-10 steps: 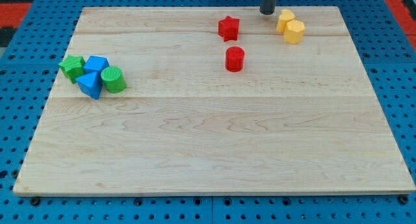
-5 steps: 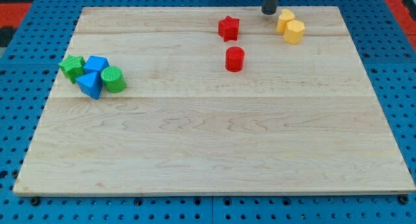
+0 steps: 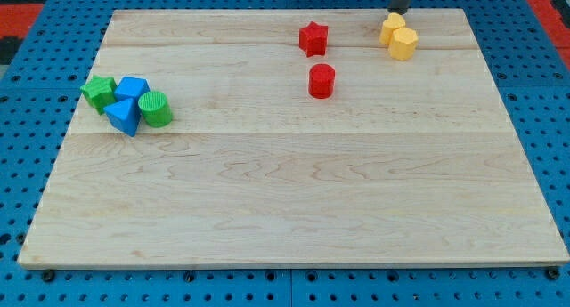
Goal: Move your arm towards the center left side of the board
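Note:
My tip (image 3: 399, 10) shows at the view's top edge, just above the two yellow blocks (image 3: 398, 36) at the board's top right. It is far from the wooden board's (image 3: 285, 191) centre left side. There a cluster lies: a green star (image 3: 98, 91), a blue cube-like block (image 3: 134, 87), a blue triangular block (image 3: 123, 115) and a green cylinder (image 3: 156, 109), all touching or nearly so.
A red star (image 3: 313, 38) and a red cylinder (image 3: 321, 80) lie at the top middle, left of my tip. The board rests on a blue pegboard table (image 3: 27, 120).
My tip has moved to the view's right and slightly up, from left of the yellow blocks to just above them. No block has moved.

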Motion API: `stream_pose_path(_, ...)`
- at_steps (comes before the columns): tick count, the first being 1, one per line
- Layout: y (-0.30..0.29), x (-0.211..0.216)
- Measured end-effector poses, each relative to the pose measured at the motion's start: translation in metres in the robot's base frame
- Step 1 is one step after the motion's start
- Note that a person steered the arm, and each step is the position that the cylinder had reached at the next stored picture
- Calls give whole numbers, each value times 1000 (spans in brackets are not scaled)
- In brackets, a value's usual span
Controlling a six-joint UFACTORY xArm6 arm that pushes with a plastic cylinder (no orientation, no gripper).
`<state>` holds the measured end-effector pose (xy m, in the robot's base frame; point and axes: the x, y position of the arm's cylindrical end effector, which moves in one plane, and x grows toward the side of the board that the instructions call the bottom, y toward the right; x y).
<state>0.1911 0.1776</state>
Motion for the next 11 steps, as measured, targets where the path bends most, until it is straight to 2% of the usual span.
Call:
stream_pose_path(3,-7,0)
stream_pose_path(6,-39,9)
stream_pose_path(7,-80,22)
stream_pose_path(9,-86,23)
stream_pose_path(10,-128,17)
stream_pose_path(11,-223,10)
